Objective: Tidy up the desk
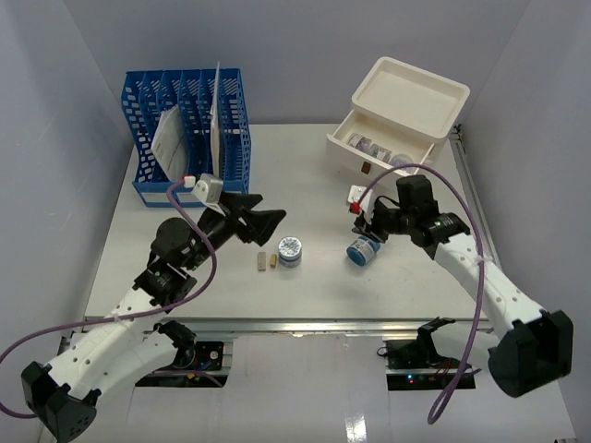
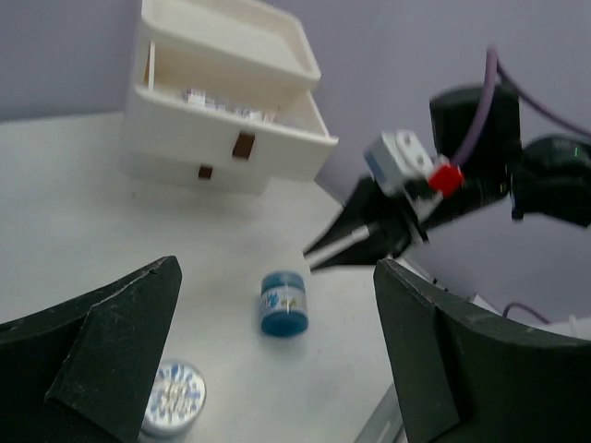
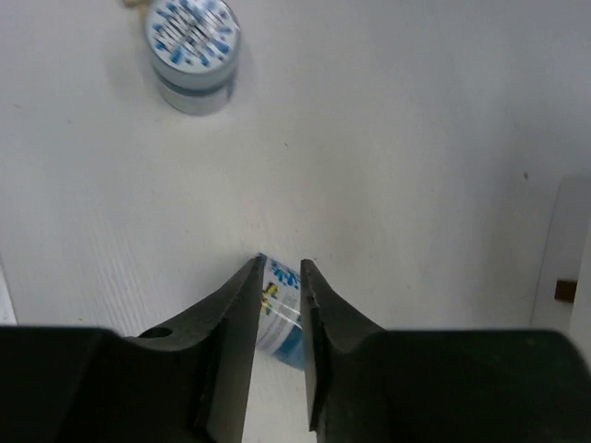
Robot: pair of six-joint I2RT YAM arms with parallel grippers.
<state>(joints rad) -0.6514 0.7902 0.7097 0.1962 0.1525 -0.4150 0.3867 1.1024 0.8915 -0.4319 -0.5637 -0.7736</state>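
Observation:
The desk [image 1: 314, 185] is a white tabletop with a metal rail [image 1: 305, 325] along its near edge. A blue jar [image 1: 363, 250] lies on its side right of centre; it also shows in the left wrist view [image 2: 283, 303]. My right gripper [image 1: 366, 228] hovers just above this jar, jaws nearly together with a narrow slit and nothing between them. In the right wrist view [image 3: 280, 268] the jar [image 3: 282, 309] shows below through the slit. A second jar [image 1: 290, 250] stands upright at centre. My left gripper [image 1: 272, 208] is wide open and empty, left of both jars [image 2: 277, 266].
A blue slotted file rack [image 1: 189, 129] holding papers stands at the back left. A white stacked drawer box [image 1: 406, 101] stands at the back right, its lower drawer [image 1: 383, 152] pulled open with small items inside. Two small tan pieces [image 1: 266, 262] lie left of the upright jar [image 3: 192, 51].

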